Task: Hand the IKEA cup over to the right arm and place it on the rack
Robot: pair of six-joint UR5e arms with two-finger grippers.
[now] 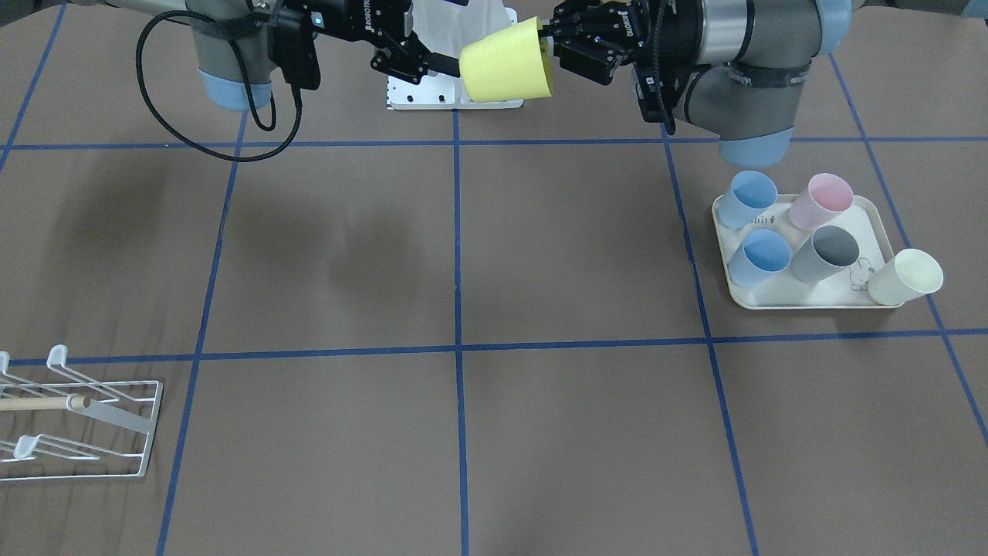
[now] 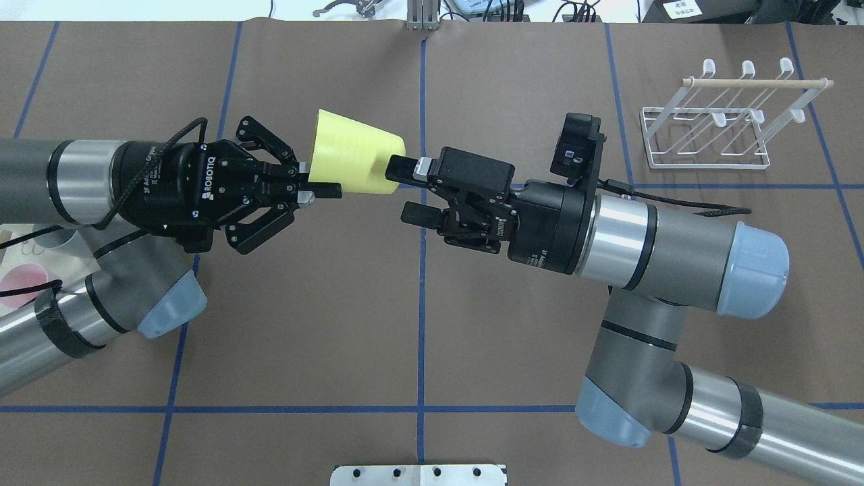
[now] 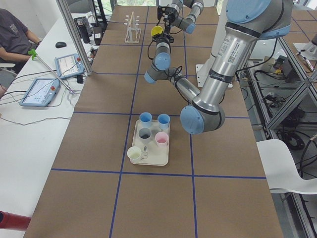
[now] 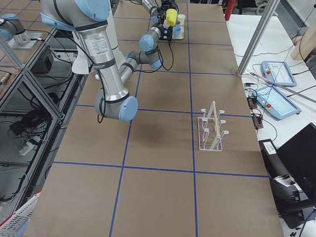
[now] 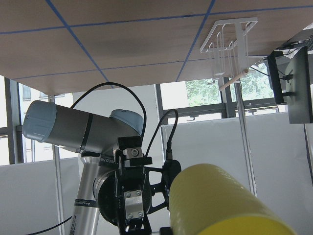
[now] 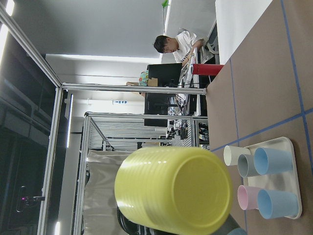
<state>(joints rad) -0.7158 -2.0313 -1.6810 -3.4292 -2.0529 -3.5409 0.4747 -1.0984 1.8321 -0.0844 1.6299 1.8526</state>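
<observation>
The yellow IKEA cup hangs on its side in mid-air between both arms. My left gripper is shut on its rim, also seen in the front view. My right gripper is open at the cup's base; one finger touches the base and the other stands apart, below it. The cup shows in the left wrist view and the right wrist view. The white wire rack with its wooden dowel stands far right on the table, and shows as the rack at the front view's lower left.
A cream tray on my left holds two blue cups, a pink cup and a grey one, with a cream cup at its corner. A white base plate sits at the near edge. A person sits beside the table.
</observation>
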